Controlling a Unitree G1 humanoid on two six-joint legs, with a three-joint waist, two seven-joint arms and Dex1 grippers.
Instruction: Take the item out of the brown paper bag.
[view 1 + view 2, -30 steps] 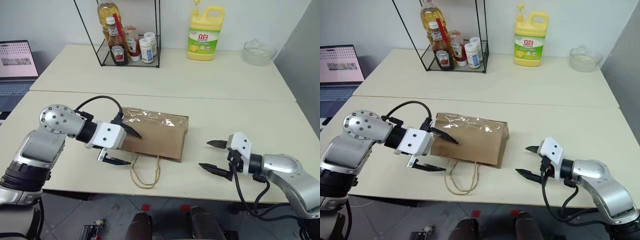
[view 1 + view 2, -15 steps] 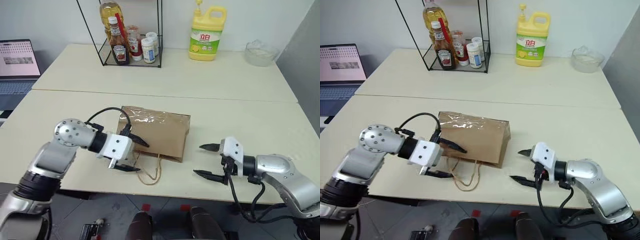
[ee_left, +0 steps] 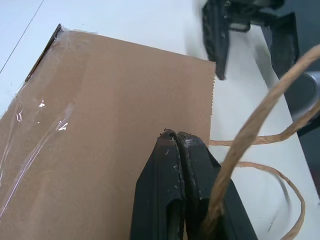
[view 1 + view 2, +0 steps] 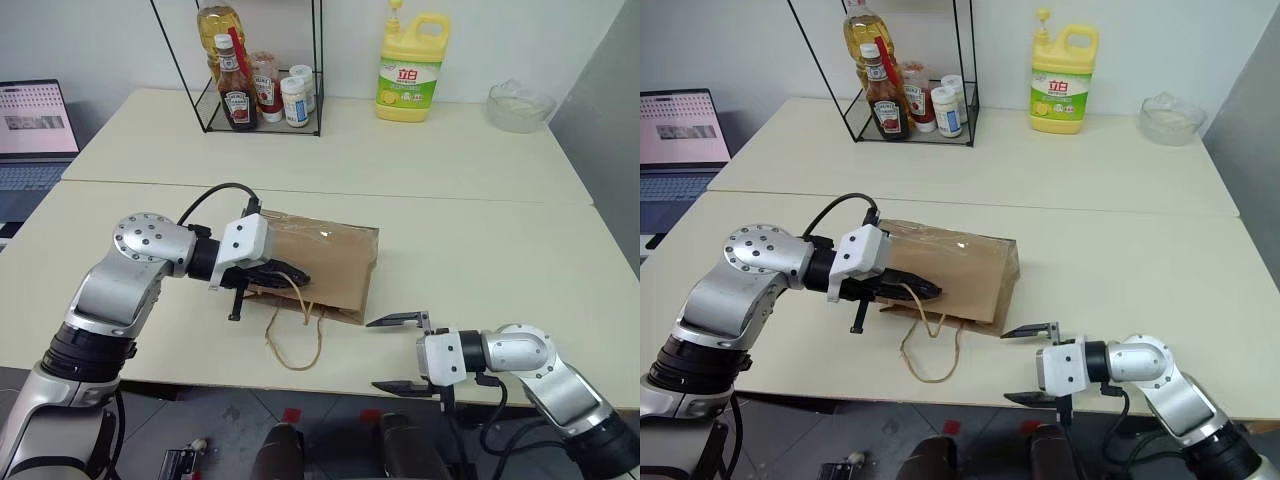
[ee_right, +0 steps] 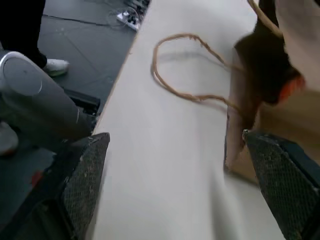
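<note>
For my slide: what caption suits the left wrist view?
Left hand shut on the brown paper bag by its rope handle.

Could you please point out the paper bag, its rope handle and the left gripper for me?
Paper bag (image 4: 335, 262): left eye view, on its flat brown top face.
Rope handle (image 4: 292, 358): left eye view, on the loop lying on the table.
Left gripper (image 3: 176, 136): left wrist view, at the closed fingertips.

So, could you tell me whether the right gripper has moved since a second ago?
Yes. The right gripper has come closer to the brown paper bag and nearer the table's front edge, open.
</note>
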